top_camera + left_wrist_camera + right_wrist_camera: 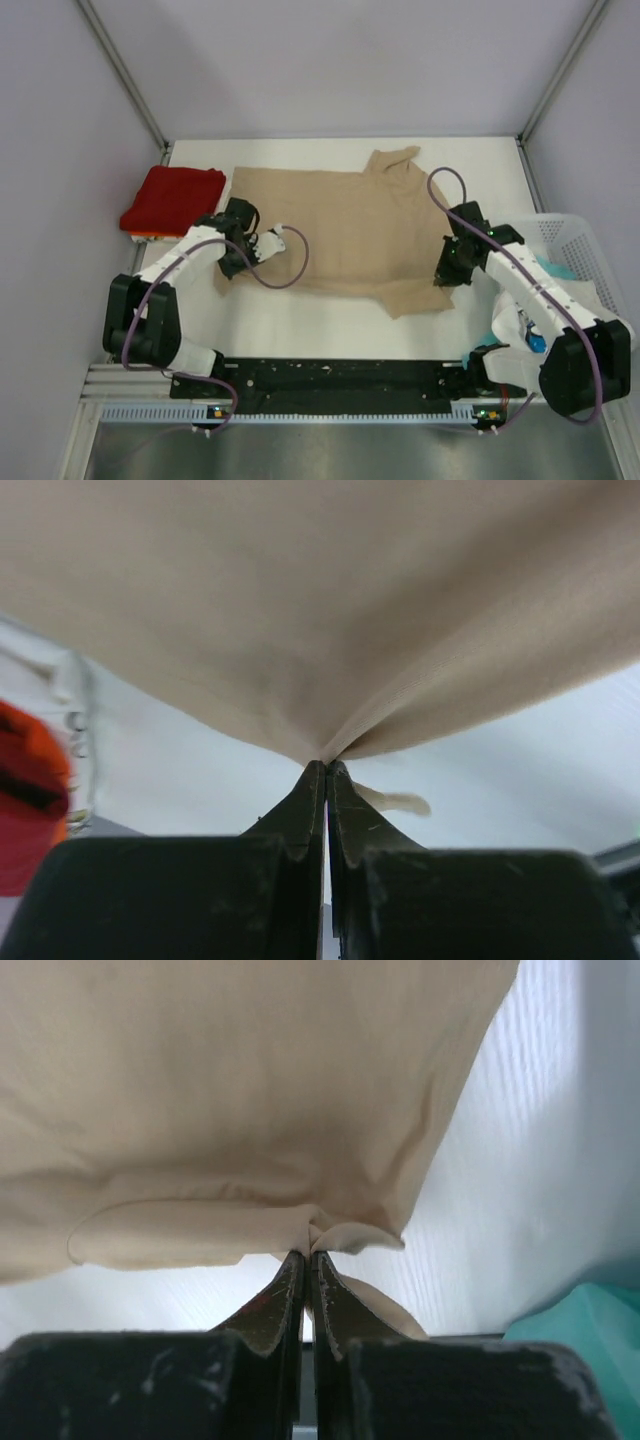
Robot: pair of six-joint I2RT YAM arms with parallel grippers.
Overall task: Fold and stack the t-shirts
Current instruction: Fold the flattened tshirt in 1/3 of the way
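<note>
Tan shirt [340, 225]: spread flat mid-table [330, 335], left and right ends each caught by a claw.
Left claw [326, 770]: pinched shut on the near-left hem, cloth bunching into the tips and lifted slightly off the table.
Right claw [307, 1257]: shut on a doubled fold at the near-right edge, by the sleeve.
Probably held at both ends so the near edge rises evenly and can be carried over for a fold; fold itself not yet made.
Red shirt [172, 200]: folded, far left of the table, apart from the tan one; orange edge showing beneath. Likely the stack spot.
Basket [578, 232]: right of the table, beside the right arm. Inside: teal cloth [556, 270] and white cloth [512, 322], crumpled, white spilling over the near-left rim. Unfolded, waiting.
</note>
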